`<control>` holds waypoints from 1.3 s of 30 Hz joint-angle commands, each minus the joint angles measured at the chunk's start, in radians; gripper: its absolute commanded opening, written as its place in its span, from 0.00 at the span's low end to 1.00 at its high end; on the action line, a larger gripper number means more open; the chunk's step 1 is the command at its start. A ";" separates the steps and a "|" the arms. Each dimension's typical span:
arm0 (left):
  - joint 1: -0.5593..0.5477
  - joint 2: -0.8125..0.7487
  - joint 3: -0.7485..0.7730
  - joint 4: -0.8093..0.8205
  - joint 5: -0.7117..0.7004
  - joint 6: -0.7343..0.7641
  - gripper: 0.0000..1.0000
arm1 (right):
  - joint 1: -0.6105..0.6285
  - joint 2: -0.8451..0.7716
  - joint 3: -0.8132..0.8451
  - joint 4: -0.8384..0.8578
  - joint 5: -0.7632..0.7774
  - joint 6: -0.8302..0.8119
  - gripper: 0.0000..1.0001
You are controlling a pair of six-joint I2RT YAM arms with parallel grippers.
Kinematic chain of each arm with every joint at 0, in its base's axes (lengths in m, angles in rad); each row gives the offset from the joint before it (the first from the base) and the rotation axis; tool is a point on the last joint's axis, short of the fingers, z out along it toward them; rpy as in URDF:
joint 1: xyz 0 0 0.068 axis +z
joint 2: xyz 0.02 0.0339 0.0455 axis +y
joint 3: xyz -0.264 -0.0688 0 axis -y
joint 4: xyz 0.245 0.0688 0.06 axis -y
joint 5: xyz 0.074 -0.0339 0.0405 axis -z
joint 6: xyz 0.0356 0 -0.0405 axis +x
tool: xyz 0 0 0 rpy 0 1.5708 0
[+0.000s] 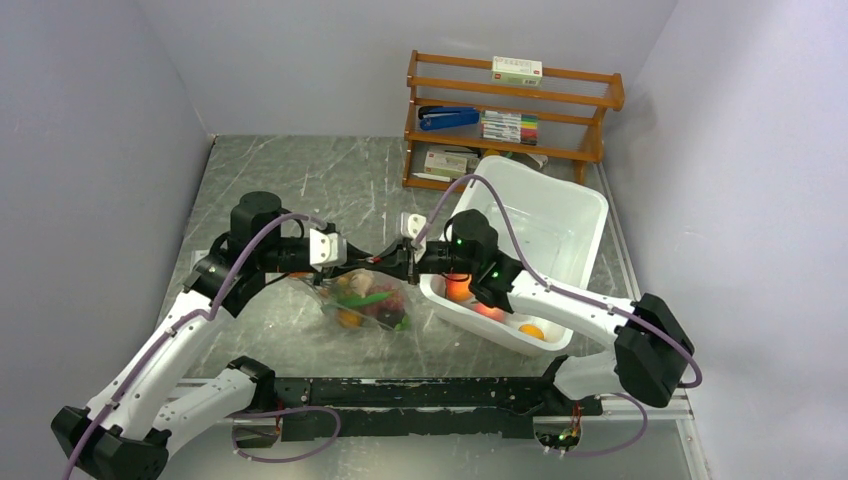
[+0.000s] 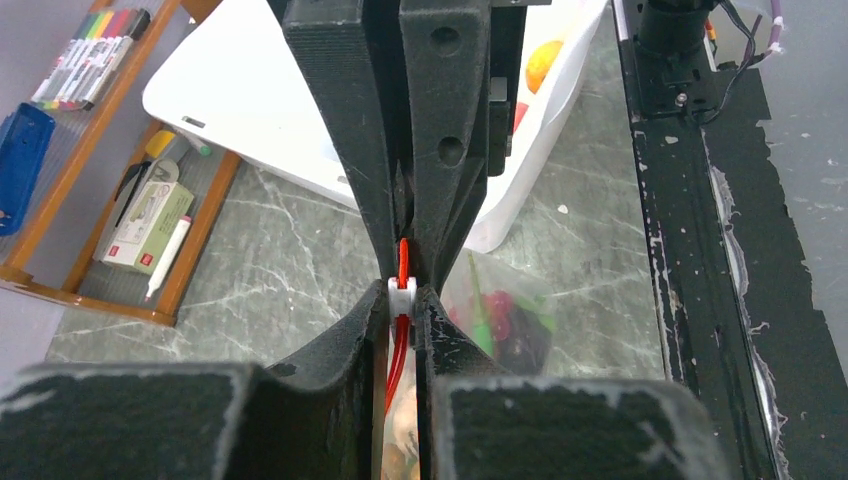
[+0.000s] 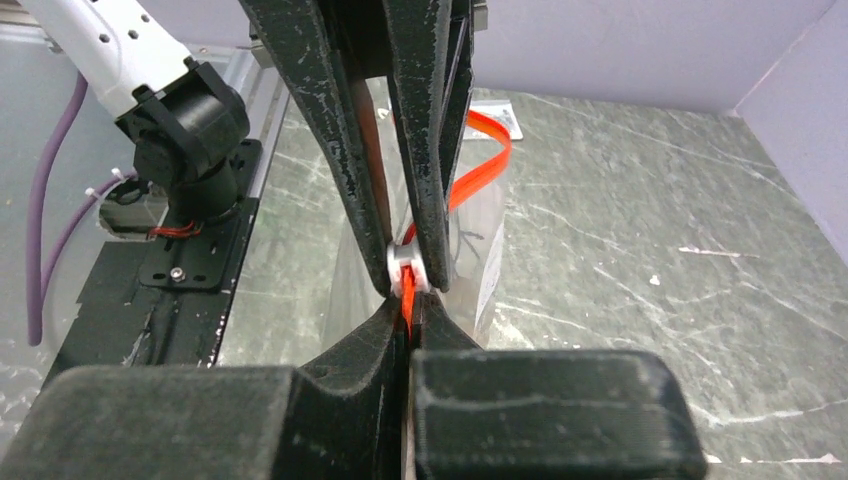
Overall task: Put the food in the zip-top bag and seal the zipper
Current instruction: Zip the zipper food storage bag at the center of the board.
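Observation:
The clear zip-top bag (image 1: pixel 365 300) hangs between my two grippers just above the table. It holds food: an orange fruit (image 1: pixel 348 318), a pale bulb (image 1: pixel 370 298), red grapes (image 2: pixel 500 305) and a green pod (image 2: pixel 480 322). My left gripper (image 2: pixel 402 295) is shut on the white slider (image 2: pixel 402 292) of the red-orange zipper (image 2: pixel 398 350). My right gripper (image 3: pixel 408 305) faces it tip to tip and is shut on the zipper strip (image 3: pixel 407 296) right beside the slider (image 3: pixel 404 266). A loose end of the strip (image 3: pixel 482 165) curls away behind. In the top view the two grippers meet, left (image 1: pixel 372 262) and right (image 1: pixel 398 262).
A white bin (image 1: pixel 560 215) stands right of the bag, with orange fruits (image 1: pixel 532 331) in its near end. A wooden rack (image 1: pixel 510 120) with markers, a stapler and boxes stands at the back. The black base rail (image 1: pixel 420 392) runs along the near edge.

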 commanded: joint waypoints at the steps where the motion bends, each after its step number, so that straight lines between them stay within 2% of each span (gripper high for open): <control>1: 0.005 0.007 0.036 -0.058 -0.058 0.045 0.07 | 0.008 -0.043 -0.030 0.074 -0.015 0.007 0.00; 12: 0.005 0.028 0.059 -0.108 -0.114 0.062 0.07 | 0.007 -0.083 -0.063 0.138 -0.003 0.024 0.00; 26: 0.005 -0.011 0.024 -0.149 -0.145 0.069 0.07 | -0.037 -0.178 -0.141 0.116 -0.003 0.008 0.00; 31: 0.005 -0.048 -0.024 -0.100 -0.137 0.042 0.07 | -0.038 -0.154 -0.102 0.015 -0.012 -0.023 0.00; 34: 0.005 -0.052 -0.028 -0.082 -0.128 0.039 0.07 | -0.034 -0.129 -0.053 -0.061 -0.050 -0.045 0.24; 36: 0.005 -0.051 -0.026 -0.081 -0.127 0.044 0.07 | -0.028 -0.118 -0.027 -0.092 -0.068 -0.060 0.36; 39: 0.005 -0.047 -0.026 -0.082 -0.126 0.055 0.07 | -0.022 -0.095 0.002 -0.119 -0.073 -0.070 0.39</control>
